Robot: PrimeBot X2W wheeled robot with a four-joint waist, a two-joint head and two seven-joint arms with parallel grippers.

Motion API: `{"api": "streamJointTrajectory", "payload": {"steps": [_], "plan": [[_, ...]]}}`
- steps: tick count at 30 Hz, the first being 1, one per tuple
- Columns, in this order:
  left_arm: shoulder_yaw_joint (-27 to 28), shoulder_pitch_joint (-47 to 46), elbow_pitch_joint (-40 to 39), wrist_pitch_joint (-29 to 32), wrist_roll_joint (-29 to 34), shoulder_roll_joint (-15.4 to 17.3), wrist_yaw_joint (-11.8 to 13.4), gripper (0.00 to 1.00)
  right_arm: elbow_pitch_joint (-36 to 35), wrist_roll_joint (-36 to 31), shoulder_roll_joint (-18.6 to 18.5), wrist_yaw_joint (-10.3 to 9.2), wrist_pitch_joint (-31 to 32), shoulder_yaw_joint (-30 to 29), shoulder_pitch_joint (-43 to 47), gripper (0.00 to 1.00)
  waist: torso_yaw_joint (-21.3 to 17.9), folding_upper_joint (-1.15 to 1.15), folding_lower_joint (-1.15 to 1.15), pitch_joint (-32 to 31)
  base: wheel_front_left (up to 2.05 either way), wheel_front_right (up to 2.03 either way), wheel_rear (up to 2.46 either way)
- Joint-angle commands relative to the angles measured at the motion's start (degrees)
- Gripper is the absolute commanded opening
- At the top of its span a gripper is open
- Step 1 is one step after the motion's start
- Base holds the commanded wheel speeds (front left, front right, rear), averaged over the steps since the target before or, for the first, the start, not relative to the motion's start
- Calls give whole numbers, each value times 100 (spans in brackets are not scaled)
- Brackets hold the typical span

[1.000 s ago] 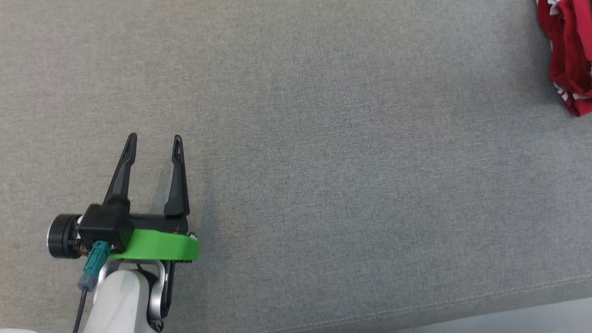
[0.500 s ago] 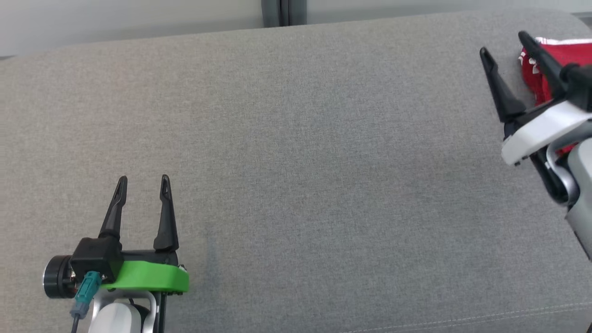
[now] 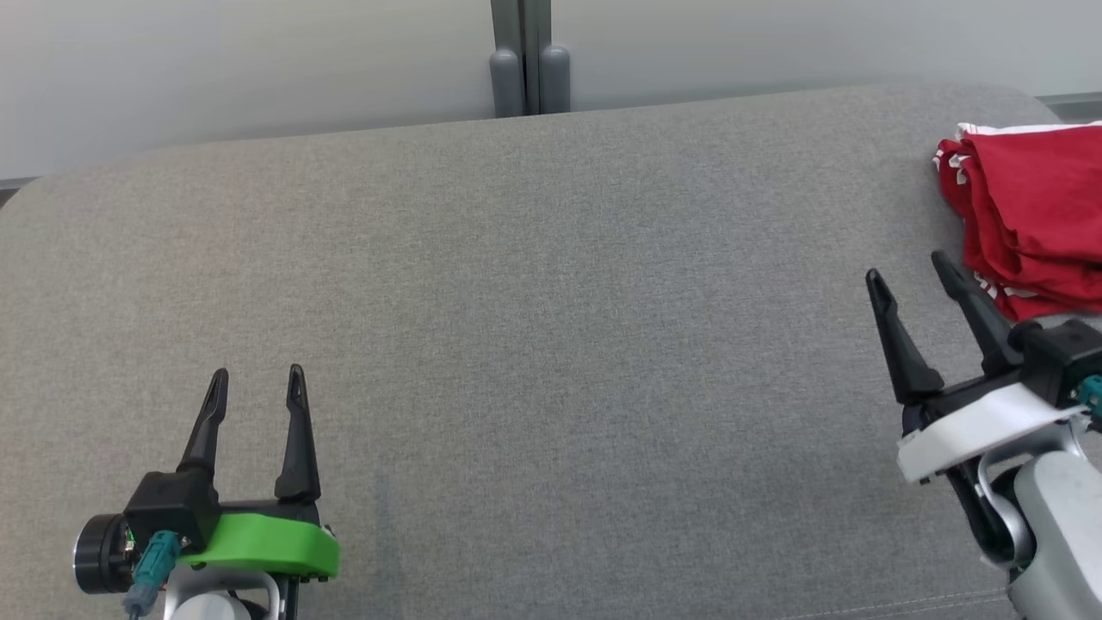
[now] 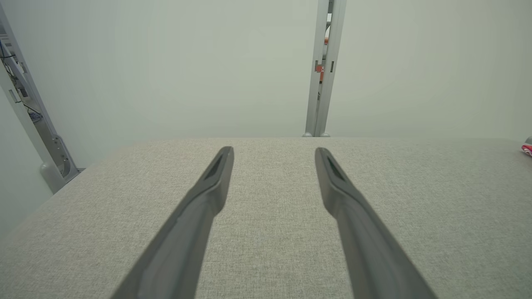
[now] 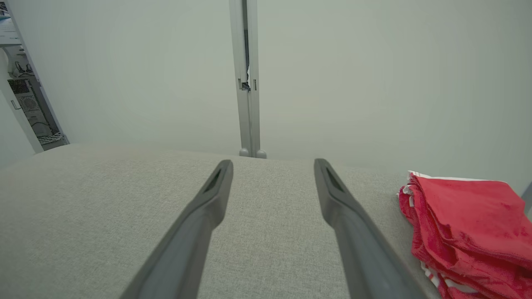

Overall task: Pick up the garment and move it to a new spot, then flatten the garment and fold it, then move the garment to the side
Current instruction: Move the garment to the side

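Head view. Grey padded surface [image 3: 551, 301] spans the frame, with a grey post [image 3: 521, 52] standing at its far edge in front of a pale wall. Red garment [image 3: 1033, 207] with white trim lies folded in layers on the surface, far to the right of the post and nearer the camera than its foot. Left gripper [image 3: 257, 372], on a green mount, sits well to the left of the post and much nearer the camera. Its fingers [image 3: 297, 439] are spread wide with bare fabric between them, gripping nothing. Right gripper [image 3: 906, 267], on a white mount, is far right of the post, just beside the garment's near edge. Its fingers are parted wide, tips apart from the cloth, nothing held.

Left wrist view. Left gripper [image 4: 274, 150] points toward the post [image 4: 324, 83], which rises just right of the gap. Fingers wide apart, empty, over bare surface [image 4: 436, 187]. A sliver of garment [image 4: 527, 149] shows far right of the post.

Right wrist view. Right gripper [image 5: 273, 162] faces the post [image 5: 247, 83], which stands above the gap. Fingers wide apart, empty. Garment [image 5: 465, 216] lies right of the post, beside the right finger. Contact there cannot be told.
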Motion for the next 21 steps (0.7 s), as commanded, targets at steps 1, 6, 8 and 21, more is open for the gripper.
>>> {"api": "streamJointTrajectory", "payload": {"steps": [1, 6, 8, 21], "plan": [[15, 105, 40, -14, -14, 36, -16, 100, -52, -72, 71, -11, -11, -47, 204, 100, -29, 0, 0, -98, 0, 0, 0], [12, 163, 148, -14, -49, 42, -29, 100, -189, -179, 338, -11, -11, -260, 614, 100, -19, 0, 0, -225, 0, 0, 0], [3, 191, 202, -14, -56, 41, -38, 100, -250, -224, 399, -11, -11, -317, 760, 100, -5, 0, 0, -267, 0, 0, 0], [-19, 320, 387, -14, -100, 28, -95, 100, -655, -395, 829, -11, -11, -861, 1516, 100, 98, 0, 0, -491, 0, 0, 0]]}}
